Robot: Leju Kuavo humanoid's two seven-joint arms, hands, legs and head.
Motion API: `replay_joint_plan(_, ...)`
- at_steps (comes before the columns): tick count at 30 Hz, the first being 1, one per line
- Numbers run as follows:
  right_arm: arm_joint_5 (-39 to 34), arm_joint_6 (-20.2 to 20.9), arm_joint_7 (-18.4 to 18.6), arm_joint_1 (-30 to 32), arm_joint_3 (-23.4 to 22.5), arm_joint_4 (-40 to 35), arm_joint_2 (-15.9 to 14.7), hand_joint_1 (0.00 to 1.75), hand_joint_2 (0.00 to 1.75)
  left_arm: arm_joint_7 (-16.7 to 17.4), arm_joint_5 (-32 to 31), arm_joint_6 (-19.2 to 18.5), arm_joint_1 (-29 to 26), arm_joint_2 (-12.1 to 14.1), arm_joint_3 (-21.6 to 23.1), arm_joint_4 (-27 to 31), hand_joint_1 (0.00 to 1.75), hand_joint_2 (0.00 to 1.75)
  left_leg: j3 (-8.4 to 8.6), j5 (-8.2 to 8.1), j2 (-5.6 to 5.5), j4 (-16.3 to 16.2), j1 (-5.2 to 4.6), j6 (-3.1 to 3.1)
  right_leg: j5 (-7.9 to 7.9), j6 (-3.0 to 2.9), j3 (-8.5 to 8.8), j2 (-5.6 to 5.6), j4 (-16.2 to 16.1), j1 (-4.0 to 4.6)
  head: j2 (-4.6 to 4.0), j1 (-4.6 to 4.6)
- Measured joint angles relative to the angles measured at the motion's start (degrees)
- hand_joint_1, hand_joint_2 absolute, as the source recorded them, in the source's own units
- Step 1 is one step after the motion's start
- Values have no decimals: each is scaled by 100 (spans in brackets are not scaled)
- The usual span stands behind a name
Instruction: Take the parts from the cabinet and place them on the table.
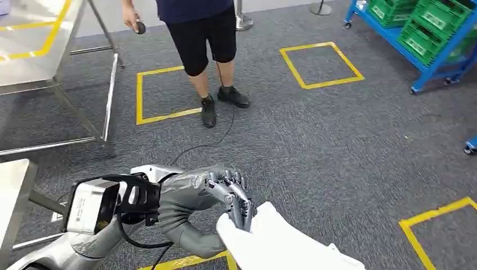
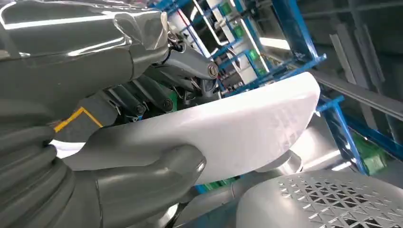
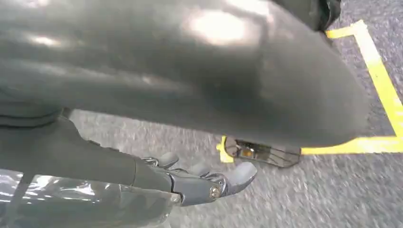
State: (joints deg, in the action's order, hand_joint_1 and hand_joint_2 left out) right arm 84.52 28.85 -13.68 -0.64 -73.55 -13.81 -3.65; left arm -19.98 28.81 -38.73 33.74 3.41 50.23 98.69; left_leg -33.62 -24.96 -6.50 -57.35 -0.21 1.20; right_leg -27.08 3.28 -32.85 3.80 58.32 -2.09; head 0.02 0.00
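Note:
A smooth white curved part [image 1: 281, 242] sits low in the head view, above the carpet, and my left hand [image 1: 225, 191] grips its near end. The left wrist view shows the part [image 2: 228, 128] clamped between the thick thumb and the dark fingers [image 2: 157, 95] of that hand [image 2: 142, 185]. My right hand [image 3: 199, 183] hangs over the grey carpet with nothing in it, its fingers loosely apart.
A steel table [image 1: 34, 50] stands at the far left, and another table's corner [image 1: 11, 185] lies closer on the left. A person [image 1: 202, 34] stands ahead on the carpet. A blue rack with green crates [image 1: 433, 28] is at the far right. Yellow squares [image 1: 320, 64] mark the floor.

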Motion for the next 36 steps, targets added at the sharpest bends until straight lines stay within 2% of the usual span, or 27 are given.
replay_joint_plan(1, -7, 0, 0, -12, -7, 4, -31, 0, 0, 5, -4, 2, 2, -14, 11, -7, 173, 175, -42, 3, -34, -23, 6, -19, 0, -122, 2, -49, 38, 6, 2, -9)
replay_joint_plan(3, 2, 6, 2, -39, -5, 4, -44, 0, 0, 4, 0, 2, -2, 6, 9, -18, 173, 175, -66, 19, -110, -29, 32, -45, 2, -193, -14, -131, 50, 39, 2, -31)
replay_joint_plan(4, 0, 4, 2, -41, -5, 11, -35, 0, 0, 4, 0, 2, -1, 13, 11, -22, 173, 175, -87, -9, -124, -50, 54, -66, 12, -220, -5, -192, 38, -7, 2, -35)
replay_joint_plan(6, 0, 4, 2, -39, -5, 15, -40, 0, 0, 2, 0, 2, 20, 15, 6, -24, 173, 175, -275, -235, 458, -439, 20, -116, -6, -293, 19, -286, 34, 40, 2, -81)
replay_joint_plan(8, 0, 4, 2, -1, -7, 17, -48, 0, 0, 2, 0, 2, 16, 15, 6, -29, 173, 175, -777, -684, 614, -1444, 42, -123, -30, -331, 16, -428, 35, 93, 2, -85)
replay_joint_plan(9, 0, 6, 2, 9, -7, 17, -55, 0, 0, 2, 0, 2, 7, 22, 9, -37, 173, 175, -993, -815, 620, -1855, 42, -120, -39, -346, 15, -504, 35, 114, 0, -88)
replay_joint_plan(10, 0, 4, 2, 11, -7, 17, -59, 0, 0, 2, 0, 2, 5, 26, 11, -44, 173, 175, -1095, -813, 620, -2030, 37, -107, -47, -356, 18, -572, 35, 135, 0, -88)
replay_joint_plan(11, 0, 4, 2, 4, -7, 19, -59, 0, 0, 2, 0, 2, 5, 30, 15, -48, 173, 175, -1041, -687, 621, -1886, 27, -67, -60, -369, 28, -643, 35, 163, 0, -85)
replay_joint_plan(12, 0, 4, 2, -8, -7, 22, -55, 0, 0, 2, 0, 2, 6, 30, 15, -48, 173, 175, -852, -481, 627, -1516, 3, -10, -72, -384, 46, -702, 35, 180, 0, -83)
replay_joint_plan(13, 0, 7, 2, -18, -5, 28, -49, 0, 0, 2, 0, 2, 8, 30, 15, -48, 173, 175, -550, -219, 695, -950, -57, 69, -86, -400, 74, -763, 33, 192, 2, -83)
replay_joint_plan(14, 0, 4, 2, -27, -5, 39, -40, 0, 0, 2, 0, 2, 20, 28, 13, -48, 173, 175, -233, -11, 904, -395, -162, 175, -103, -419, 106, -823, 27, 199, 2, -83)
replay_joint_plan(15, 0, 7, 2, -26, -5, 55, -9, 0, 0, 2, 2, 2, 40, 26, 9, -46, 173, 175, -106, -93, 1159, -157, -250, 217, -118, -399, 119, -879, 21, 206, 0, -79)
replay_joint_plan(19, 2, 7, 2, -46, -5, 63, 6, 0, 0, 2, 2, 2, 51, 24, -5, -46, 173, 175, -117, -57, 907, -48, -256, 272, -137, -352, 168, -1150, -43, 239, 2, -88)
replay_joint_plan(20, -2, 4, 0, -56, -5, 63, 2, 0, 0, 2, 0, 2, 33, 6, -13, -40, 173, 175, 80, 49, 831, 148, -144, 261, -186, -349, 150, -1055, 3, 233, 2, -81)
replay_joint_plan(21, -2, 7, 0, -55, -5, 63, 0, 0, 0, -6, 11, 2, 63, 13, -11, -42, 173, 175, 117, 80, 768, 210, -140, 293, -267, -354, 92, -742, 168, 227, 0, -72)
replay_joint_plan(22, -2, 7, 0, -44, -7, 65, -7, 0, 0, -6, 7, 4, 85, -18, -2, -44, 173, 175, 117, 99, 699, 206, -131, 284, -409, -363, -91, -512, 543, 217, 0, -81)
replay_joint_plan(24, -2, 2, 2, -10, -7, 65, -44, 0, 0, -2, 0, 2, 50, -22, 20, -53, 173, 175, 110, 95, 520, 203, -115, 279, -750, -349, -610, -397, 1496, 164, 0, -37)
replay_joint_plan(25, -2, 4, 2, -3, -7, 65, -53, 0, 0, -2, 0, 2, 35, -22, 31, -61, 173, 175, 108, 93, 446, 198, -106, 275, -800, -310, -782, -396, 1766, 148, 0, -38)
replay_joint_plan(26, 2, 4, 7, -2, -7, 65, -57, 0, 0, -2, 0, 2, 24, -22, 44, -70, 173, 175, 113, 89, 370, 193, -96, 265, -751, -258, -832, -397, 1784, 125, 0, -35)
replay_joint_plan(27, 0, 4, 7, -6, -7, 65, -57, 0, 0, -2, -2, 2, 22, -22, 59, -77, 173, 175, 117, 74, 280, 177, -74, 235, -568, -159, -743, -396, 1502, 89, 0, -37)
replay_joint_plan(29, 0, 4, 7, -14, -7, 65, -70, 0, 0, -2, 0, 2, 23, -22, 72, -77, 173, 175, 110, -4, 120, 54, -8, 120, -25, 64, -226, -314, 360, -9, 0, -35)
replay_joint_plan(30, 0, 2, 7, -14, -7, 78, -49, 0, 0, -2, 0, 2, 18, -20, 76, -77, 173, 175, 64, -60, 79, -33, -2, 44, 28, 94, -129, -106, 139, -52, 0, -15)
replay_joint_plan(31, 0, 2, 7, -10, -9, 96, -38, 0, 0, -2, 2, 2, 23, -20, 74, -81, 173, 175, -1, -100, 13, -118, -29, 1, 24, 8, -93, -78, 93, -36, 0, 35)
replay_joint_plan(32, -7, 2, 7, -25, -13, 96, -53, 0, 0, 2, -2, 5, 18, -33, 79, -81, 173, 175, -41, -94, -7, -123, -25, -4, 27, -101, -130, -108, 144, -15, 2, 17)
replay_joint_plan(34, 0, 4, 7, -46, -11, 96, -59, 0, 0, 2, 2, 4, 15, -13, 72, -83, 173, 175, -56, -87, -77, -123, 6, -13, 20, -172, -137, -190, 149, 23, 0, 2)
replay_joint_plan(35, -2, 4, 9, -45, -11, 96, -44, 0, 0, 2, -4, 9, 15, -4, 72, -81, 173, 175, -60, -121, -57, -146, 31, -42, 21, -210, -123, -244, 137, -21, 2, 0)
replay_joint_plan(36, -13, 4, 22, -47, -13, 96, -57, 0, 0, 0, -35, 24, 22, 0, 70, -81, 173, 175, -125, -186, 248, -263, -2, -69, 19, -245, -98, -284, 134, 6, 0, -11)
